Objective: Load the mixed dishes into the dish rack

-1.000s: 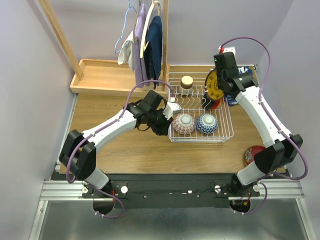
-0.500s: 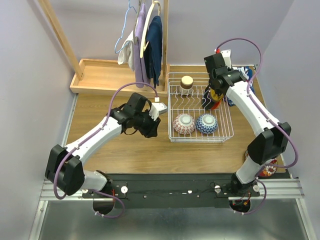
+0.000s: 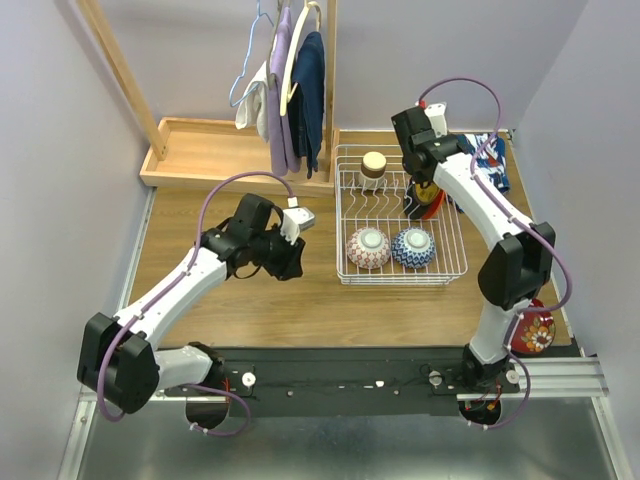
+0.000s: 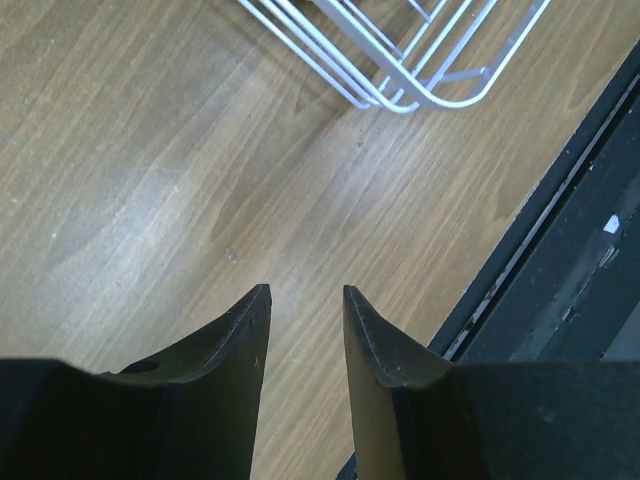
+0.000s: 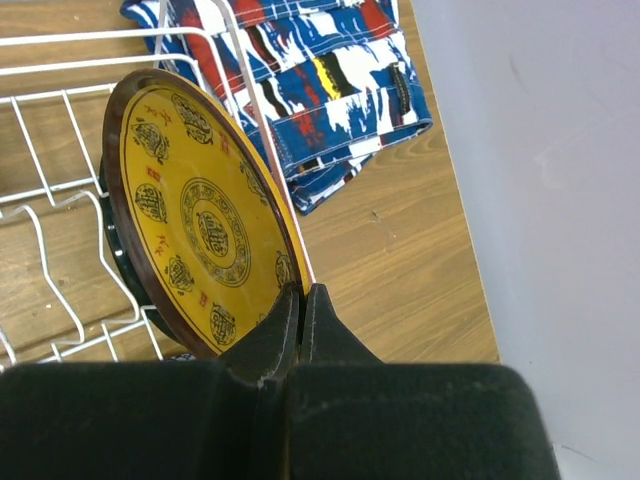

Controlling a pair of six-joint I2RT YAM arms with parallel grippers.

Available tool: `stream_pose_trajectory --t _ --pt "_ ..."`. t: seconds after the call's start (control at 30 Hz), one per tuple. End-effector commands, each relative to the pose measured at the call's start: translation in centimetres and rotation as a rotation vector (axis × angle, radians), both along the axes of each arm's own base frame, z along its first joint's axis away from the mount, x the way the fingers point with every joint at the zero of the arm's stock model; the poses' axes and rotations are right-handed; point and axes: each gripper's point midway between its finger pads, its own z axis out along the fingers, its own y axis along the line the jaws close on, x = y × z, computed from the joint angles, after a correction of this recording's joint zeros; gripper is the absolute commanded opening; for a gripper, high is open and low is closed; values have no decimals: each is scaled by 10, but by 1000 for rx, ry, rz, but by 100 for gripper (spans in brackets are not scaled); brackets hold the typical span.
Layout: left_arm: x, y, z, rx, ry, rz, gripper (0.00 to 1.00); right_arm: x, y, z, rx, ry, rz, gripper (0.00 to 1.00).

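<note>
The white wire dish rack (image 3: 452,262) holds a tan cup (image 3: 373,165), a red-white bowl (image 3: 368,247) and a blue-patterned bowl (image 3: 412,247). My right gripper (image 5: 302,292) is shut on the rim of the orange plate (image 5: 195,225). The plate stands on edge inside the rack's far right part (image 5: 45,235), with a dark plate edge (image 5: 118,262) behind it. In the top view the right gripper (image 3: 424,190) is over that corner. My left gripper (image 4: 305,290) is open and empty above bare wood, left of the rack (image 4: 400,70). A dark red plate (image 3: 532,332) lies on the table at front right.
A blue-red patterned cloth (image 5: 320,70) lies just outside the rack's far right corner. A shallow wooden tray (image 3: 205,150) and hanging clothes (image 3: 295,85) are at the back left. The table's dark front rail (image 4: 560,280) is close to the left gripper.
The left arm has drawn back leftward from the rack and its jaws have widened. The right arm has swung the orange plate left and down into the rack's far right corner.
</note>
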Motion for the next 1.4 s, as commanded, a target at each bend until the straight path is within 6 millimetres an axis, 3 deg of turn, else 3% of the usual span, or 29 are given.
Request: stream_pose_trajectory --t 0.0,0.23,0.27,0.3,0.4,0.53,0.63,0.67,0.73,0.77,0.8,0.9,1.0,1.03,1.1,1.2,1.3,1.37 --pt "-5 1 7 -48 -13 8 45 7 7 -3 -36 -31 -43 1" --pt "2 5 11 -65 -30 34 46 -8 18 -50 -20 107 -3 0" --pt "3 5 11 -67 -26 39 47 -10 21 -56 -8 130 13 4" --pt "4 5 12 -69 -29 40 47 -10 22 -59 -3 139 20 21" --pt "7 4 14 -71 -30 41 48 -5 28 -48 33 113 42 44" --pt "14 3 13 -57 -26 47 48 -3 32 -18 78 42 66 55" --pt "24 0 23 -41 -46 37 49 -14 27 2 96 0 78 63" --pt "32 -2 35 -46 -80 32 50 -20 22 7 96 -6 82 65" --pt "38 -3 40 -31 -91 23 52 -34 -2 10 139 8 63 70" --pt "44 -5 52 -35 -127 4 54 -39 -14 8 164 23 54 73" --pt "45 -5 55 -31 -128 -4 54 -46 -42 -5 210 70 7 76" --pt "47 -12 68 -37 -136 -64 57 -71 -90 -15 241 147 -11 82" --pt "46 -21 81 -49 -144 -112 60 -99 -122 -28 180 206 40 89" --pt "46 -24 81 -45 -137 -127 60 -111 -134 -45 184 241 36 89" --pt "43 -31 92 -44 -145 -175 64 -131 -159 -43 229 231 44 91" --pt "36 -44 102 -57 -122 -241 65 -170 -172 -71 269 362 75 89" --pt "34 -55 108 -66 -111 -271 65 -211 -171 -103 328 520 98 86" --pt "29 -61 106 -58 -109 -297 65 -226 -167 -114 342 556 127 79"
